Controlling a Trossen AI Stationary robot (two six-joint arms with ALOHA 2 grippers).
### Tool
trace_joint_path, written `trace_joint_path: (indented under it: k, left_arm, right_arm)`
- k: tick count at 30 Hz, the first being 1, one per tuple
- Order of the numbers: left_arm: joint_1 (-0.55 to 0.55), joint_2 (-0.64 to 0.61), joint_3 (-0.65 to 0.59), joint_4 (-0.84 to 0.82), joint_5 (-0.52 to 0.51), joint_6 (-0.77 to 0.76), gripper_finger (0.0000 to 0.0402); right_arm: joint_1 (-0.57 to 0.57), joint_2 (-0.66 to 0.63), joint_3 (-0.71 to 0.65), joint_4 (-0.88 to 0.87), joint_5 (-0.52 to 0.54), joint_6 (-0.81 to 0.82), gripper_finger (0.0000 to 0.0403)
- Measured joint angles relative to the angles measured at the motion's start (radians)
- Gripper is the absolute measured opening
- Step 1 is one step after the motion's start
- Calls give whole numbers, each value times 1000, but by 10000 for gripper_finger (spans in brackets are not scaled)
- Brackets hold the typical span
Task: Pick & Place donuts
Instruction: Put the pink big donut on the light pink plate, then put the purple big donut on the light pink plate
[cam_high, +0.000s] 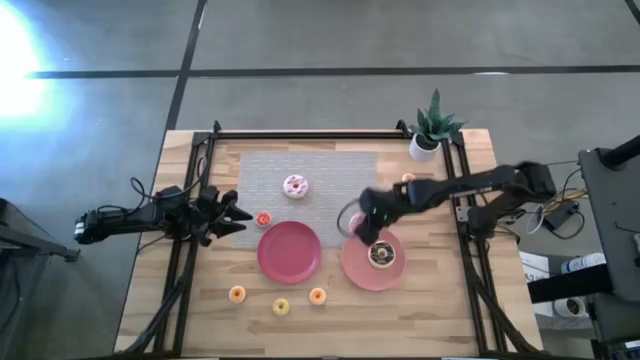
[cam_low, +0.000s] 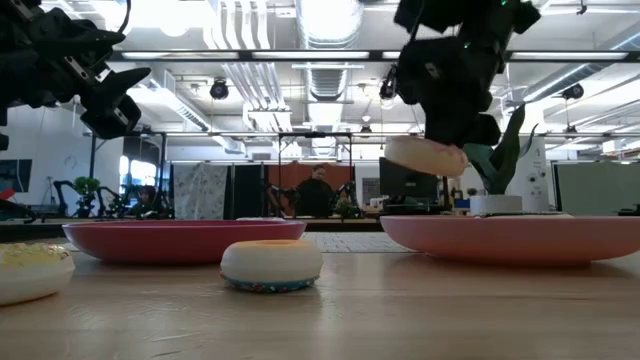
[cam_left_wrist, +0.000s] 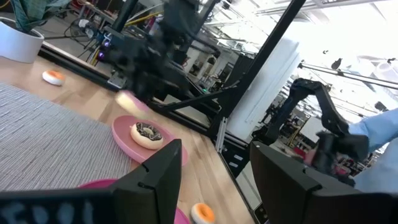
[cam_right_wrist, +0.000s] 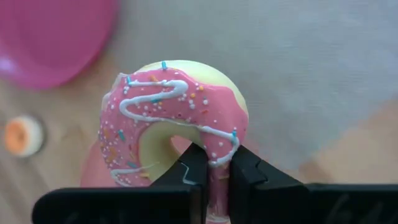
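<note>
My right gripper (cam_high: 362, 226) is shut on a pink-frosted donut with white drizzle and sprinkles (cam_right_wrist: 168, 118). It hangs over the far left edge of the right pink plate (cam_high: 358, 272). A chocolate donut (cam_high: 381, 254) lies on that plate. A white-pink sprinkled donut (cam_high: 295, 186) lies on the grey mat (cam_high: 330, 170). Mini donuts lie on the table: a red one (cam_high: 263, 218) on the grey mat, and on the wood two orange ones (cam_high: 237, 293) (cam_high: 317, 295), a yellow one (cam_high: 281, 306), and another orange one at the far right (cam_high: 407, 178). My left gripper (cam_high: 238, 216) is open and empty at the table's left. My right gripper pinches the donut's ring wall (cam_right_wrist: 217, 146) between its two fingers, one finger (cam_right_wrist: 191, 163) at the hole side and one (cam_right_wrist: 246, 165) at the outer rim. The fingers come from above. The donut (cam_low: 425, 155) is lifted clear above the right plate, slightly tilted.
A second pink plate (cam_high: 289, 250) lies at the table's middle, between the two grippers. A potted plant (cam_high: 430, 135) stands at the far right corner. A black frame (cam_high: 300, 133) runs along the table's edges. A person shows in the room beyond the table (cam_low: 318, 190).
</note>
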Motion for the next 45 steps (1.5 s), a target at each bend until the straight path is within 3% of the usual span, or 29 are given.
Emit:
trace_joint_path:
  k: [5,11,15,24,29,33,38,45]
  left_arm:
    - [0,0,0,0,0,0,165]
    - [0,0,0,0,0,0,165]
    - [0,0,0,0,0,0,165]
    - [0,0,0,0,0,0,165]
    - [0,0,0,0,0,0,165]
    - [0,0,0,0,0,0,165]
    - [0,0,0,-2,0,0,165]
    - [0,0,0,-8,0,0,165]
  right_arm:
    - [100,101,10,106,20,22,20]
    - [130,208,7,118,35,39,27]
    - [130,233,14,116,12,28,53]
    - [135,169,26,11,-15,15,168]
    - [145,91,36,-32,-4,-26,210]
    - [139,57,37,-24,32,-48,225]
    - [130,30,92,15,169,-51,228]
    - [16,46,186,12,86,-70,226]
